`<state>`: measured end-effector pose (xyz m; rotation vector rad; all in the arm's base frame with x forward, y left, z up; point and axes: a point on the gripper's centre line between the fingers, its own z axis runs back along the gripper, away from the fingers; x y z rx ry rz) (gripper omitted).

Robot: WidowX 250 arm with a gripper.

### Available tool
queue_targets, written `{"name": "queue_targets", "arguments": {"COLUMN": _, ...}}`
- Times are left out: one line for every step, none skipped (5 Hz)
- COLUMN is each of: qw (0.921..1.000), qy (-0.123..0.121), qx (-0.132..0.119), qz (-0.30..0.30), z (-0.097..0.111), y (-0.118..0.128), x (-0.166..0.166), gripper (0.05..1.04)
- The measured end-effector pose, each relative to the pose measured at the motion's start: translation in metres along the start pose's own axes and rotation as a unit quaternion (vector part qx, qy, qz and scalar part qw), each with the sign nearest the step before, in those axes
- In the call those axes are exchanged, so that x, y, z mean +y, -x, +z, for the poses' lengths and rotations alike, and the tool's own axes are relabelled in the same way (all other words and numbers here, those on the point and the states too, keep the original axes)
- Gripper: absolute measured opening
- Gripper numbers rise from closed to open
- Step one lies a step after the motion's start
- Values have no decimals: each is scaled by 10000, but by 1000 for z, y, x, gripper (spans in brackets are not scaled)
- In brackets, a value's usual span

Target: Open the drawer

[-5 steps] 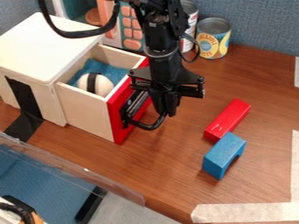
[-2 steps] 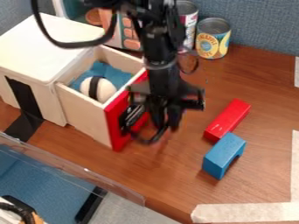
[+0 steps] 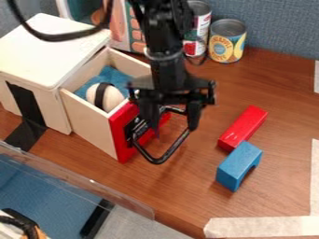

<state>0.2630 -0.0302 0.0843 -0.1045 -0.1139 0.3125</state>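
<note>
The drawer [image 3: 93, 122] is pulled out of the white wooden box [image 3: 50, 49], its red front facing right. Inside it lie a blue cloth and a pale round object with a black band [image 3: 105, 96]. My gripper [image 3: 174, 125] hangs at the drawer's front, over the black loop handle [image 3: 163, 158], with its two fingers spread apart, one on the drawer side and one farther right. Whether the fingers touch the handle I cannot tell. Part of the red front is hidden behind the gripper.
Right of the drawer lie a red block [image 3: 244, 127] and a blue arch block [image 3: 239, 165]. Two cans, one yellow-labelled [image 3: 226, 41], stand at the back beside a toy with pink buttons. A clear panel edge [image 3: 81, 181] runs along the lower left.
The drawer front has shifted slightly down and toward the camera. My gripper's fingers have spread apart, and the handle loop between them stands out more to the right.
</note>
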Motion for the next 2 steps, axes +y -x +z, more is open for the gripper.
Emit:
{"name": "queue_targets", "arguments": {"qw": 9998, "qy": -28, "qx": -201, "qz": 1, "z": 20, "y": 1, "x": 6, "gripper": 1007}}
{"name": "queue_targets", "arguments": {"qw": 9982, "qy": -241, "qx": -557, "qz": -7, "z": 49, "y": 1, "x": 20, "gripper": 1002}}
